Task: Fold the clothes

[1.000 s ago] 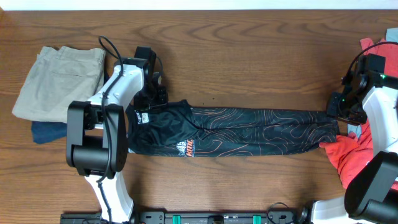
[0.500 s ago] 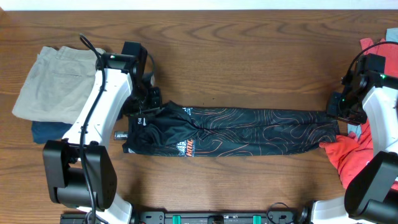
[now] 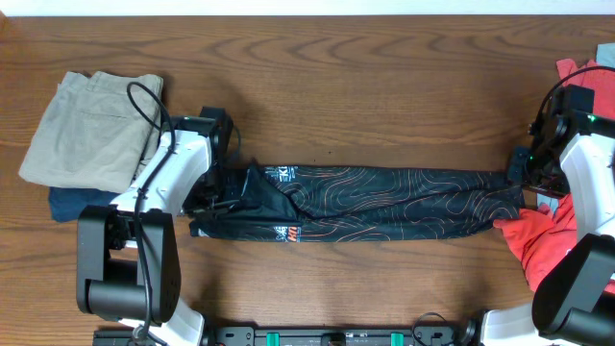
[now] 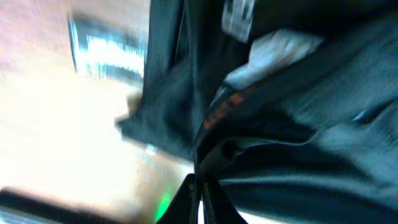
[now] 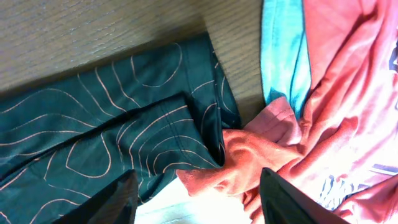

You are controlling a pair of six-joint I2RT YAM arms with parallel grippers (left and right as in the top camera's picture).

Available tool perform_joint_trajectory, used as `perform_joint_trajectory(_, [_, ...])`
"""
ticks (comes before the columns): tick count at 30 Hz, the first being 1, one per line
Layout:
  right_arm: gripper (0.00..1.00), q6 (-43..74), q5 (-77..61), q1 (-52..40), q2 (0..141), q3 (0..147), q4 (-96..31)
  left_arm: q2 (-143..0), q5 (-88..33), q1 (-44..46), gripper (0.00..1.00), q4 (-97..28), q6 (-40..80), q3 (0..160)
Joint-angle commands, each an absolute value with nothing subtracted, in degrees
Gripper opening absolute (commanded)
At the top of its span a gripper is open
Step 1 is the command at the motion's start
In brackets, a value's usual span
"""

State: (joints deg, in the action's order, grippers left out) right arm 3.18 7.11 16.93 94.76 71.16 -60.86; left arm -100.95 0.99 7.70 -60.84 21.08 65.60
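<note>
At the far left of the table [image 3: 384,86], the khaki trousers [image 3: 91,125] lie folded on top of a navy garment [image 3: 69,204]. Both lie well apart from my fingers.

My left gripper [image 4: 199,190] sits at the left end of the black jersey [image 3: 394,197]. The left wrist view is blurred. Even so, it shows my fingers pressed together, pinching a gathered fold of the dark fabric. From overhead, this end of the jersey is raised into a peak just beside my wrist.

The jersey lies as one long, narrow band across the middle of the table, running from the left gripper to the right gripper. Its logo is near the left end.

My right gripper [image 5: 202,199] hovers over the right end of the jersey. Its fingers are spread wide and hold nothing. Between them lie the jersey's hem and the edge of the red T-shirt [image 5: 336,93], which touch. A teal strip [image 5: 283,56] lies under the red cloth.
</note>
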Motion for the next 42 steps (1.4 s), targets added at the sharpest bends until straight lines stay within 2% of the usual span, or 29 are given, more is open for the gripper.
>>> perform_joint_trajectory(1, [0.62, -0.9, 3.7, 17.3, 94.8, 70.8, -60.7, -101.3, 3.7, 7.7, 0.06, -59.5, 23.0, 65.9])
perform_joint_trajectory(2, [0.63, -2.1, 2.9, 17.3, 94.8, 70.7, -60.5, -101.3, 3.7, 7.7, 0.07, -59.3, 23.1, 65.9])
perform_joint_trajectory(3, [0.63, -2.9, 2.6, 17.3, 94.8, 70.6, -60.3, -101.3, 3.7, 7.7, 0.12, -59.3, 23.1, 65.9])
perform_joint_trajectory(4, [0.63, -3.7, 2.5, 17.3, 94.8, 70.4, -59.9, -101.3, 3.7, 7.7, 0.33, -59.3, 23.0, 65.9])
perform_joint_trajectory(5, [0.65, -4.3, 2.5, 17.3, 94.8, 70.1, -59.4, -101.3, 3.7, 7.7, 0.44, -59.4, 23.0, 65.9])
perform_joint_trajectory(7, [0.68, -5.5, 2.5, 17.6, 94.8, 69.5, -58.1, -101.3, 3.7, 7.7, 0.51, -59.4, 23.0, 65.9])
perform_joint_trajectory(17, [0.7, -14.3, -2.0, 20.9, 94.8, 63.7, -48.3, -99.9, -0.8, 7.7, 0.52, -59.5, 22.8, 69.5])
perform_joint_trajectory(27, [0.68, -16.7, -4.6, 24.8, 97.3, 56.9, -41.8, -99.2, -4.1, 7.7, 0.51, -59.9, 22.8, 69.5])
perform_joint_trajectory(31, [0.71, -16.8, -4.6, 25.5, 98.8, 54.8, -39.0, -99.2, -4.1, 7.7, 0.52, -59.9, 22.8, 69.5])
perform_joint_trajectory(42, [0.72, -16.8, -3.5, 25.7, 104.1, 54.2, -36.0, -99.2, -4.1, 7.7, 0.52, -59.9, 22.8, 69.5])
